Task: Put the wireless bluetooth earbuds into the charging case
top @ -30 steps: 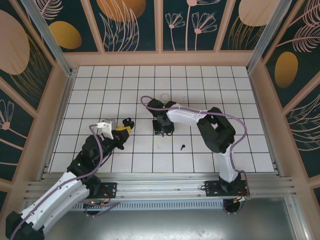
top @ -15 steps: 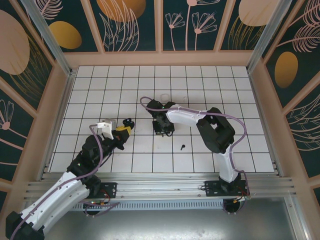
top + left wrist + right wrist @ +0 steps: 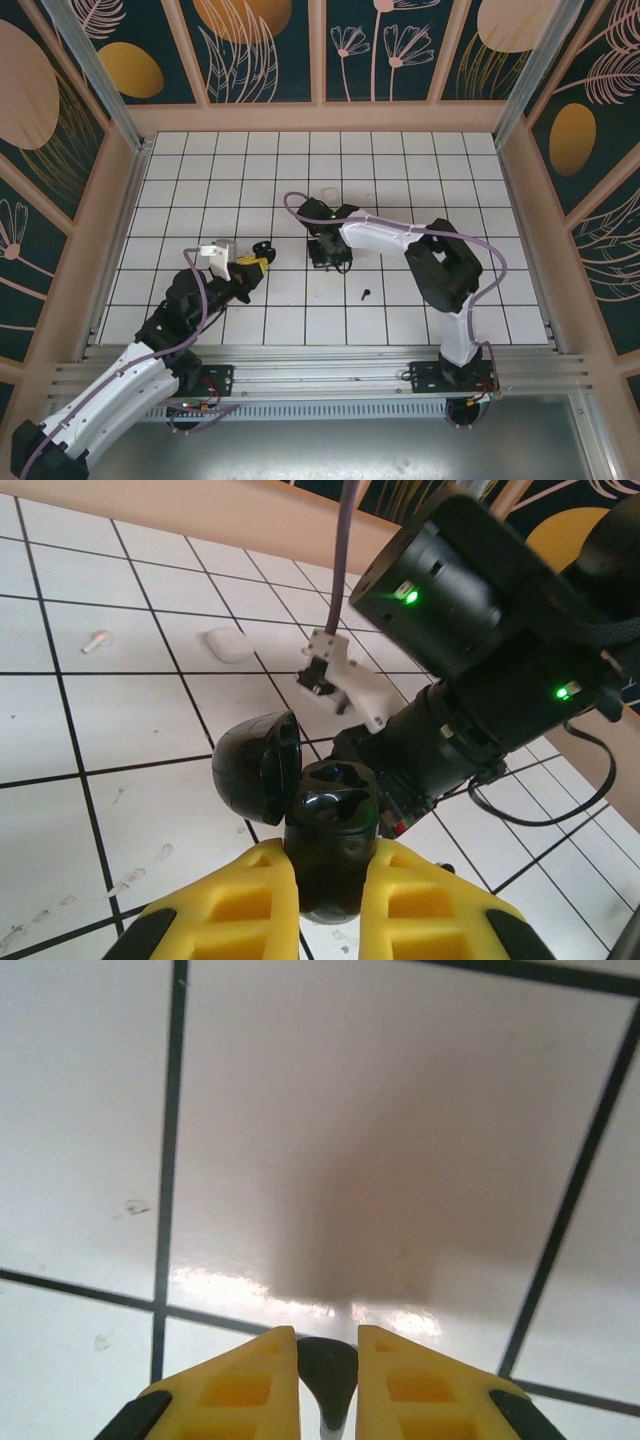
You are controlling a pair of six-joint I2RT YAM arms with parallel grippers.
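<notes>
Left tool [image 3: 330,885] clamps glossy black open case [image 3: 335,810]; right tool [image 3: 328,1350] pinches black earbud [image 3: 328,1372].

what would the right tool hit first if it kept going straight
Likely the white tiled tabletop; the right tool, shut on a black earbud, points down at it with nothing between, though depth is unclear.

Surface: table [image 3: 500,200] of white square tiles with dark joint lines, glossy, enclosed by a beige rim.

Items lying on it:
- One black earbud [image 3: 365,294], alone on a tile towards the near right, well apart from the rest.
- One white earbud [image 3: 97,640], further back.
- One white rounded object [image 3: 228,645] near it, identity unclear.

Condition: faint scuff marks [image 3: 135,865] on tiles.
</notes>
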